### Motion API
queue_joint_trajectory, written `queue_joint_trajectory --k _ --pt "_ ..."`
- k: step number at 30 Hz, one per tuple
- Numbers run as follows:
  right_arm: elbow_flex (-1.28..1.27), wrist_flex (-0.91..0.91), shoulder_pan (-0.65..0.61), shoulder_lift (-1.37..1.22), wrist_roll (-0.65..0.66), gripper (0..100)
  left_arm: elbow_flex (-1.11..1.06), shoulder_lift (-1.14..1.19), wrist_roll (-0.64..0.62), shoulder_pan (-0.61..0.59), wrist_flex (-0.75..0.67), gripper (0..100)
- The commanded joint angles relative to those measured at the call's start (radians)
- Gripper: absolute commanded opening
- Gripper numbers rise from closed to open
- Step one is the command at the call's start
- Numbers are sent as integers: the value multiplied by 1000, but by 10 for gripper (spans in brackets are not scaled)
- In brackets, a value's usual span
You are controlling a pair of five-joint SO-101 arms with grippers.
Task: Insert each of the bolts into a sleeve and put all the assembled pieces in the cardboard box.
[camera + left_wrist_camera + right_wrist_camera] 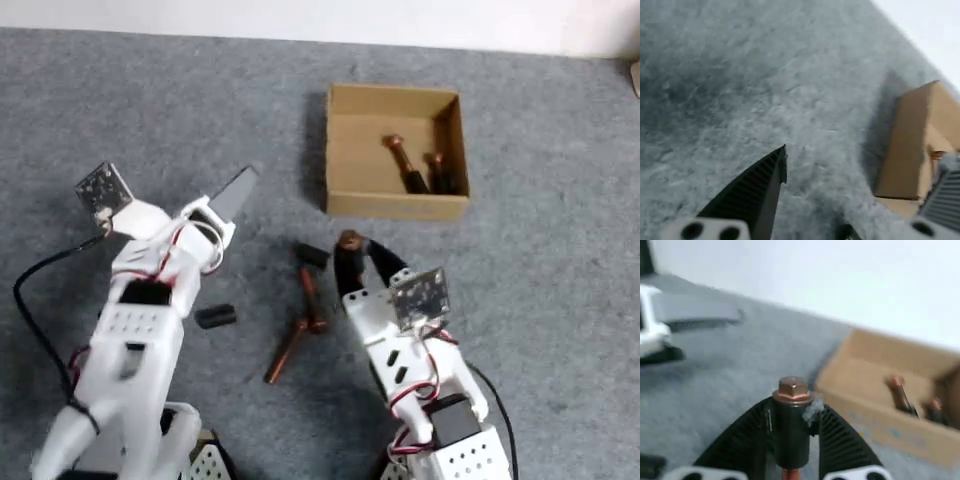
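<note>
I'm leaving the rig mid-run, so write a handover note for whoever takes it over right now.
Left gripper: open and empty, above the carpet to the left of the cardboard box.
Right gripper: shut on a sleeved bolt, just in front of the box.
Done: two assembled pieces lie in the box.
Left: box the held piece. Then join and box the two bare bolts and two loose sleeves lying on the carpet.

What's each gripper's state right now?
Left gripper: jaws open, empty.
Right gripper: jaws shut on a black cylindrical sleeve with a copper-coloured metal bolt through it.
</note>
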State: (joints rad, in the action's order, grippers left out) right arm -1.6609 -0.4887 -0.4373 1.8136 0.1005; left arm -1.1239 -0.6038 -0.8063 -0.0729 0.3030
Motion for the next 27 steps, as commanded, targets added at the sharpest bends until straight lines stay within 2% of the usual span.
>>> queue_joint_trajectory --k 1,4,8,11,17,21,27 --pt "114 -59 68 -15 -2 4 74 53 -8 -27 -25 435" --pt "219 -77 94 -162 38 4 73 53 -8 -25 -25 435" --pt "512 -108 137 -541 63 4 73 54 -6 -25 -25 435" --pt "835 -177 180 -857 64 4 73 59 -6 -24 -25 435" --pt "1547 -456 189 -1440 71 4 73 59 -3 -22 -25 435" --pt "2005 -653 206 -1788 71 4 73 61 -3 -21 -25 435" --pt "2600 -854 286 -2265 72 4 74 61 -3 -21 -25 435"
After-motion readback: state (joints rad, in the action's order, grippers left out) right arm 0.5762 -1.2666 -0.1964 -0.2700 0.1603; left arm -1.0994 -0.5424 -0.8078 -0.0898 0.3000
